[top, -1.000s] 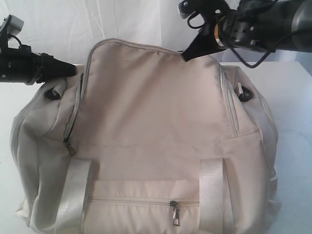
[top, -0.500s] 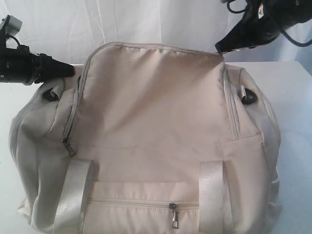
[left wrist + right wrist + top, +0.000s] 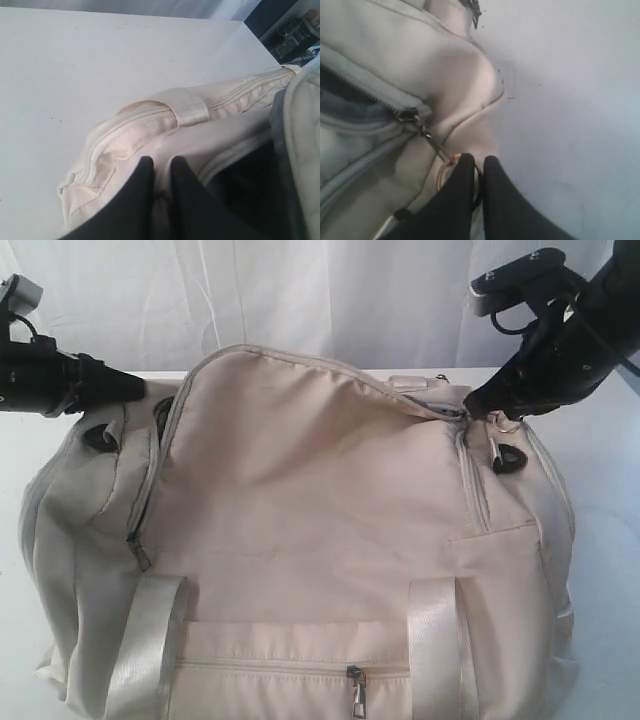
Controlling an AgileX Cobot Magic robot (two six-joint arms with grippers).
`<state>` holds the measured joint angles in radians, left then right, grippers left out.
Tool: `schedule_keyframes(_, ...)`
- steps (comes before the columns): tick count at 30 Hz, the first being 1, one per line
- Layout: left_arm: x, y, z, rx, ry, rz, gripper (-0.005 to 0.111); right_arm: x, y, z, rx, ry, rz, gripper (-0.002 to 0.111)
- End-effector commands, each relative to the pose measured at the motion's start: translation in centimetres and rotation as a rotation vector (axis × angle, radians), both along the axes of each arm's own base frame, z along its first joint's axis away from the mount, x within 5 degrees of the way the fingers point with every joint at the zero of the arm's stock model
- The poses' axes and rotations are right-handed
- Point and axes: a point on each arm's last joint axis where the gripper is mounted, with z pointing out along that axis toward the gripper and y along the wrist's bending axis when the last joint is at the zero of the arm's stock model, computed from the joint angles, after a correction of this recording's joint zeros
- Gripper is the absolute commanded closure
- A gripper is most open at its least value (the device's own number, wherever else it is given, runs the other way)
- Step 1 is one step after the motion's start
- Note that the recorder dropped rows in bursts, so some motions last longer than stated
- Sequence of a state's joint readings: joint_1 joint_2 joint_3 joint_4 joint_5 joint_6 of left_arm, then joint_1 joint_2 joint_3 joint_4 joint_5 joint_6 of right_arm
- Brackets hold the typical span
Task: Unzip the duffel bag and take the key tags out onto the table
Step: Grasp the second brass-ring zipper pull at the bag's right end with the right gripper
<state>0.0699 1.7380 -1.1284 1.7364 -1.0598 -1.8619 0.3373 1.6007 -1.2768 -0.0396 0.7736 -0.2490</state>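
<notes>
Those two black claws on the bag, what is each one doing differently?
The left gripper pinches plain fabric at one end of the duffel bag; the right gripper pinches the zipper pull's metal ring at the other end. The left gripper reaches in level; the right gripper slants down. Both are black, with jaws shut.

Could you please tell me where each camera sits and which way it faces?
Exterior: above the strap side of the duffel bag, facing the curtain; left gripper and right gripper both show.
Left wrist: behind the left gripper, looking along the fingers pinching bag fabric, table beyond.
Right wrist: behind the right gripper, shut on the zipper pull.
Shared: every view shows the bag.
</notes>
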Motion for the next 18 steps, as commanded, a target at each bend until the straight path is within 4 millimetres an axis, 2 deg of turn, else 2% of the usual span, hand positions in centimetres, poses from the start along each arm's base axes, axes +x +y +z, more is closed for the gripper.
schedule_keyframes(1,0.4,1.1,-0.1,0.045,-0.008,0.072,0.107,-1.4,-1.0,1.8,0.016,-0.016,0.015,0.108)
schedule_keyframes(6,0.4,1.1,-0.1,0.045,-0.008,0.072,0.107,-2.9,-0.6,3.8,0.121,-0.038,0.016,0.108)
schedule_keyframes(12,0.3,0.9,-0.1,0.038,-0.015,0.045,0.107,-3.2,-0.7,3.9,0.111,-0.022,0.031,0.108)
schedule_keyframes(15,0.4,1.0,0.8,0.017,-0.076,0.013,0.106,-2.9,-0.6,4.2,0.135,-0.065,0.027,0.108)
schedule_keyframes(18,0.6,1.5,2.5,-0.028,-0.155,-0.034,0.094,-2.8,-0.5,4.3,0.148,-0.087,0.025,0.108)
